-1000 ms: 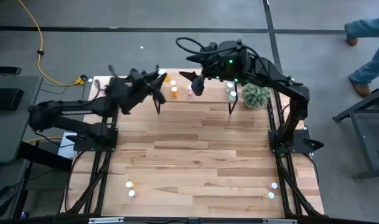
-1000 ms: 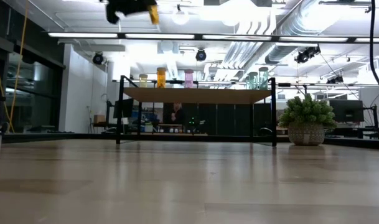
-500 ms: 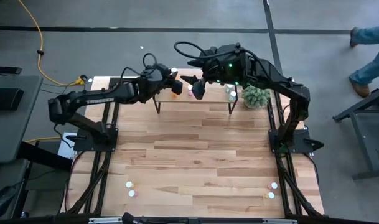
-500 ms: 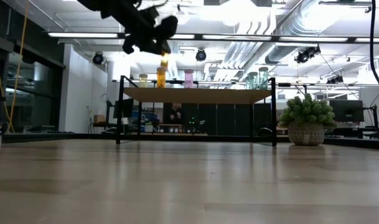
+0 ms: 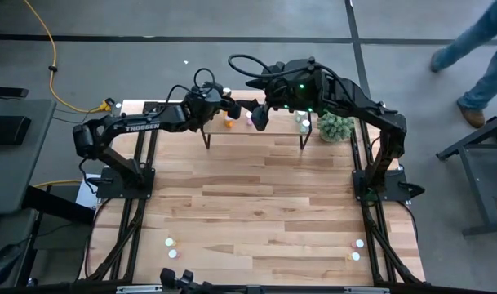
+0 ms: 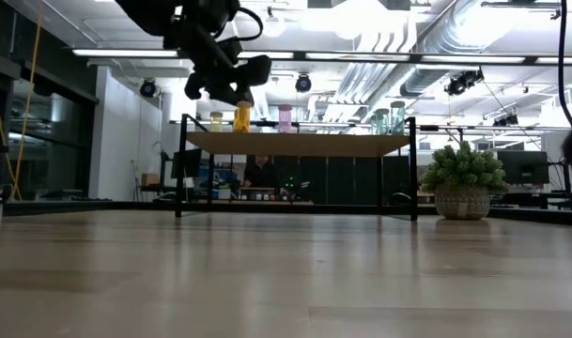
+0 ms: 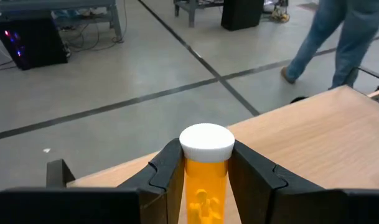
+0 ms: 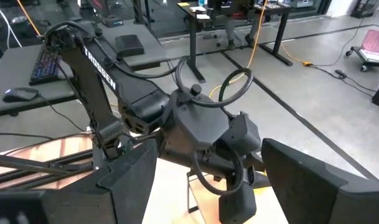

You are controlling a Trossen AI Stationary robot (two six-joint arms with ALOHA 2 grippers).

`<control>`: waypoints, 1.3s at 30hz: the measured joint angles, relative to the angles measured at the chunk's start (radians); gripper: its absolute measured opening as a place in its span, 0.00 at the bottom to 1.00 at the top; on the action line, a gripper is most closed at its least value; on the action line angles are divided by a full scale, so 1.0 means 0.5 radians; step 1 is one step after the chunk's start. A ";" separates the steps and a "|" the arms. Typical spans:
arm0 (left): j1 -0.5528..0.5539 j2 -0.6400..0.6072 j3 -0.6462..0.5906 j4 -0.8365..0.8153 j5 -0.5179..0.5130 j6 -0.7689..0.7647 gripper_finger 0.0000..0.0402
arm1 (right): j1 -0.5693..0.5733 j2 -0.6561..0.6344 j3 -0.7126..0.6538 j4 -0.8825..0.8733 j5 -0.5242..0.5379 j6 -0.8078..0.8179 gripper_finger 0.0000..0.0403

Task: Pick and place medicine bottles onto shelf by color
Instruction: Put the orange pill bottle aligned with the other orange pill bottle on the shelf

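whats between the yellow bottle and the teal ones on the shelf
On the shelf, the low view shows a pink bottle between the yellow bottle and the teal bottles, plus an orange bottle gripped by the left pincer.

Held cylindrical plastic medicine bottle [image 7: 205, 186]: orange body, white cap | left hand [image 7: 205, 168]: black fingers | raised rectangular shelf [image 6: 300, 143]: light wood top, black metal legs | shelf bottles [image 6: 285, 118]: yellow, orange, pink, pale teal | fuzzy plant ball [image 5: 336, 126]: green | plank desk [image 5: 256, 196]: pale wood grain

Grey concrete floor [image 5: 150, 24], yellow cable [image 5: 48, 49], desks [image 8: 27, 93], ceiling pipes [image 6: 436, 47], person walking [image 7: 338, 37]
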 joint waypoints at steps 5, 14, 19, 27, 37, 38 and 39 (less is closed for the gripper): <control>0.001 -0.004 0.000 0.083 -0.011 0.006 0.25 | 0.000 0.000 0.000 0.000 -0.001 0.008 0.70; 0.001 -0.081 0.000 0.118 -0.020 0.060 0.25 | 0.000 0.000 -0.001 0.000 0.000 -0.006 0.70; 0.001 -0.188 0.000 0.147 0.007 0.060 0.25 | 0.000 0.000 -0.001 0.000 0.001 -0.035 0.70; -0.066 -0.461 0.000 -0.034 0.391 0.029 0.25 | 0.000 0.001 -0.001 -0.029 0.001 -0.060 0.70; -0.579 -0.778 -0.081 -0.332 0.545 -0.062 0.25 | -0.005 0.001 -0.002 -0.097 0.002 -0.103 0.70; -0.651 -0.808 -0.148 -0.297 0.520 -0.073 0.25 | -0.005 0.001 -0.002 -0.102 0.002 -0.109 0.70; -0.718 -0.836 -0.226 -0.249 0.472 -0.090 0.25 | -0.005 0.001 -0.002 -0.107 0.002 -0.112 0.70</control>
